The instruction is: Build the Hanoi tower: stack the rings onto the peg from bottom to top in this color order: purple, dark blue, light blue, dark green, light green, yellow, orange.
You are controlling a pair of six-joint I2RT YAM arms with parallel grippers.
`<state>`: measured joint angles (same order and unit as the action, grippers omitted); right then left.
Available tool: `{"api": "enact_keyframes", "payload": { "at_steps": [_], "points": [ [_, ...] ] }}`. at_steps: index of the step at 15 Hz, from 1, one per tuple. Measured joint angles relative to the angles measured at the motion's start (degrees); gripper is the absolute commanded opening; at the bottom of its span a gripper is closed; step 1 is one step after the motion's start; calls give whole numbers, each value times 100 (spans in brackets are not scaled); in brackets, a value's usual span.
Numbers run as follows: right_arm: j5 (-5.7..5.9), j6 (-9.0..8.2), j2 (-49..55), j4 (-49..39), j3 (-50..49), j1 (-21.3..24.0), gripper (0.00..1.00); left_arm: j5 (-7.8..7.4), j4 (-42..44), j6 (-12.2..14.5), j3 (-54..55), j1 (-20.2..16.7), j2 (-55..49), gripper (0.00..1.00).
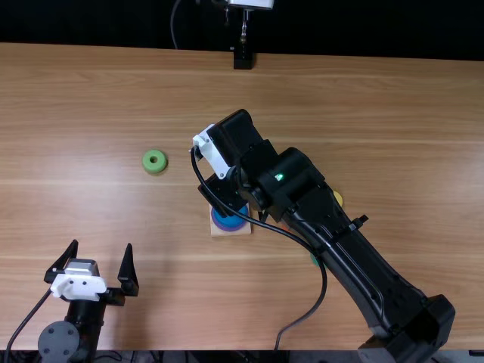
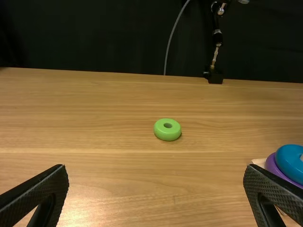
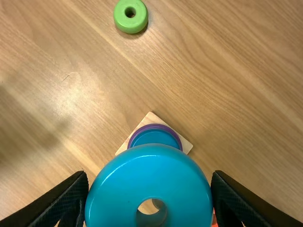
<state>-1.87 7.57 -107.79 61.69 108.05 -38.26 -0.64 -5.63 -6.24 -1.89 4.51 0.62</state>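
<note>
The right arm's tool is clamped on the light blue ring, one finger pressed to each side of its rim, and holds it above the middle of the tabletop. On the pale square base sit the purple ring and, on top of it, the dark blue ring, so light blue is the right color to add.

What the next move turns on is the line from the held ring's hole to the peg. The base lies below the ring and, in the right wrist view, shows past the rim toward the tabletop's far left corner. A small shift that way may be needed before lowering (slant alone could give that look, and I can't tell if the hole is centered). Off center, the ring would likely catch on the peg's tip.

The left arm's tool, fingers apart, is by the near left corner, well away from the base; the right arm is clearly the nearer one. The light green ring lies loose, left of the base and toward the far edge.
</note>
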Motion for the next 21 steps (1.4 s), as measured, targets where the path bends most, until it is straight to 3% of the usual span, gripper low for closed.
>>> {"api": "enact_keyframes", "payload": {
  "at_steps": [3, 21],
  "points": [
    [0, -2, 0, -4, 0, 0, 0, 2, -2, 0, 0, -2, 0, 100],
    [-2, 22, 0, 13, -2, 46, 0, 0, 0, 0, 0, 0, 0, 100]
  ]
}}
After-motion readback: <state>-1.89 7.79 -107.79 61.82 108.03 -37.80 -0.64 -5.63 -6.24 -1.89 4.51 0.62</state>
